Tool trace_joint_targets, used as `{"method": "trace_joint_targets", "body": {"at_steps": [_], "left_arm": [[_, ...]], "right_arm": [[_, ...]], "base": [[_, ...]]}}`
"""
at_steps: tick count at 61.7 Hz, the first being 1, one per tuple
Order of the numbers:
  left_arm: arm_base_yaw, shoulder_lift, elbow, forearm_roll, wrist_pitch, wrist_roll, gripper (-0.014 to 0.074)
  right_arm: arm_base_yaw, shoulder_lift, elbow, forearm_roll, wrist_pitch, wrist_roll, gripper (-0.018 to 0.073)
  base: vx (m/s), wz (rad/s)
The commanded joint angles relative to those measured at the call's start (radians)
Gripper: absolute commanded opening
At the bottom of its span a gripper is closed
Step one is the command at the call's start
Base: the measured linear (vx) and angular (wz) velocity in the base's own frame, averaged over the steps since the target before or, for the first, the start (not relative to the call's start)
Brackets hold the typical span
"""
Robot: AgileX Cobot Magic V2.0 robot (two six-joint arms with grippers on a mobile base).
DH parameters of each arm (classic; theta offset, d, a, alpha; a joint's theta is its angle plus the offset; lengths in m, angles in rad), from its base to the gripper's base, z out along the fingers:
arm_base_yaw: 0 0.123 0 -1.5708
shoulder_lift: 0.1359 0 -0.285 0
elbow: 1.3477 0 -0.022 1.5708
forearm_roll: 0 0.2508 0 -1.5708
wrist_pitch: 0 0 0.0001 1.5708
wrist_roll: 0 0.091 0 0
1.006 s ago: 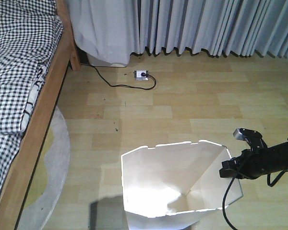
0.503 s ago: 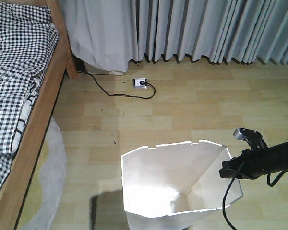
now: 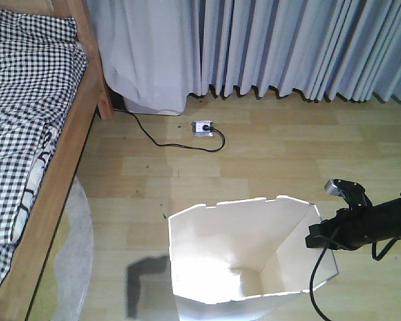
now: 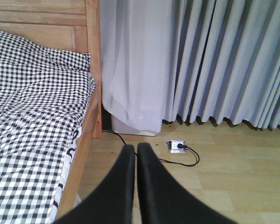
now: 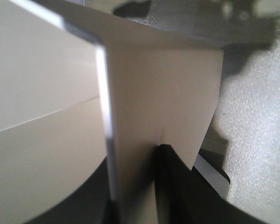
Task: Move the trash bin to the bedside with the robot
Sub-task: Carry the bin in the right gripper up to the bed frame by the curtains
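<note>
The white trash bin (image 3: 214, 251) stands open-topped at the bottom middle of the front view, on the wooden floor. My right gripper (image 3: 317, 237) is shut on the bin's right rim, and a black cable hangs from the arm. In the right wrist view the bin wall (image 5: 163, 84) runs between the fingers of the right gripper (image 5: 136, 179), one inside and one outside. The bed (image 3: 27, 127), with checked bedding and a wooden frame, lies along the left, apart from the bin. The left gripper (image 4: 136, 148) is shut on nothing, pointing nearly level ahead toward the curtain.
Grey curtains (image 3: 287, 47) hang along the far wall. A floor socket (image 3: 202, 126) with a black cable lies ahead of the bin, also seen as the socket (image 4: 177, 145). A white box (image 3: 154, 103) sits under the curtain. A round grey rug (image 3: 77, 261) lies by the bed frame.
The socket, curtain hem and bed post have slid down the front view, so the base has moved closer to them. The bin and right arm keep the same place in the view.
</note>
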Motion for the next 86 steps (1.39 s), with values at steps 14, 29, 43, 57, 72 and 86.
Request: {"method": "trace_joint_targets", "body": {"at_steps": [14,29,43,57,72,86], "left_arm": [[0.0,-0.014,0.012,-0.004,-0.069,-0.006,-0.0006],[0.0,-0.014,0.012,-0.004,-0.069,-0.006,-0.0006],[0.0,-0.014,0.012,-0.004,-0.069,-0.006,-0.0006],[0.0,-0.014,0.012,-0.004,-0.069,-0.006,-0.0006],[0.0,-0.014,0.012,-0.004,-0.069,-0.006,-0.0006],[0.0,-0.014,0.012,-0.004,-0.069,-0.006,-0.0006]], "right_arm": [[-0.002,-0.064,-0.007,0.039,0.216,0.003,-0.0003],[-0.002,-0.064,-0.007,0.039,0.222,0.003,-0.0003],[-0.002,-0.064,-0.007,0.039,0.222,0.003,-0.0003],[-0.002,-0.064,-0.007,0.039,0.222,0.003,-0.0003],[-0.002,-0.064,-0.007,0.039,0.222,0.003,-0.0003],[-0.002,-0.064,-0.007,0.039,0.222,0.003,-0.0003]], "base": [[0.18,0.03],[0.18,0.01],[0.17,-0.03],[0.15,-0.02],[0.15,-0.02],[0.14,0.03]]}}
